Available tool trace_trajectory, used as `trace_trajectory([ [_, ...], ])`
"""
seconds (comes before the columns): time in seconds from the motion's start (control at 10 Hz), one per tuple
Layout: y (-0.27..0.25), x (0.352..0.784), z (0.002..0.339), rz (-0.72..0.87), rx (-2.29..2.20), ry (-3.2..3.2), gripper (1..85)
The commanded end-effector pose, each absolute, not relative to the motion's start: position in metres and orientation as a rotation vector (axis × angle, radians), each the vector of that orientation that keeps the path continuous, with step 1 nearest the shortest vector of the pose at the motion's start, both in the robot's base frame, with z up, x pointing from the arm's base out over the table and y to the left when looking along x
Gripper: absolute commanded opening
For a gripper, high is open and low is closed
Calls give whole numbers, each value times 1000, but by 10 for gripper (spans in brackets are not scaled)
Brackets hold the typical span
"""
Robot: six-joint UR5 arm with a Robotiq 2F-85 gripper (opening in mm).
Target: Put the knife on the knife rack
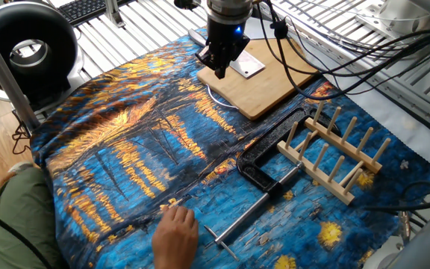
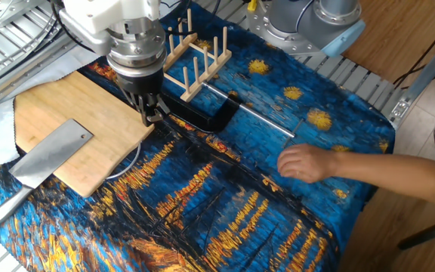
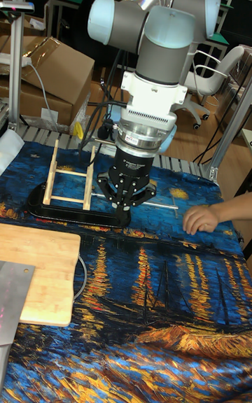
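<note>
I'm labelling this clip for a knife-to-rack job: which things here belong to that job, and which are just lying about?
Belong to the job:
knife, lying on the cutting board
knife rack
gripper, holding nothing

Lying about:
cutting board
black clamp beside the rack
person's hand resting on the cloth
painted cloth

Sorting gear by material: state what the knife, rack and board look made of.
Knife: all metal, apparently steel; matte grey blade, shinier handle.
Rack: pale bare wood; round dowel pegs, no paint visible.
Board: light wood, perhaps bamboo; fine parallel grain strips, smooth finish.
</note>
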State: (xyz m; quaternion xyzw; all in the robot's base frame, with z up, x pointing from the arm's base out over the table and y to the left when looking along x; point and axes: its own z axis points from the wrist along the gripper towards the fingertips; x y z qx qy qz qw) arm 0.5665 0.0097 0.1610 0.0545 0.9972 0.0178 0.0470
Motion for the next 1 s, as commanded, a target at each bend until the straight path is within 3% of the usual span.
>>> trace_trajectory([
  [0.0, 15, 575, 163, 94, 183, 3010, 10],
  [0.2, 3, 568, 161, 17, 139, 3049, 10],
  [0.7, 2, 652, 127, -39, 26, 3106, 83],
  [0.9, 6, 668, 117, -84, 81, 3086, 83],
])
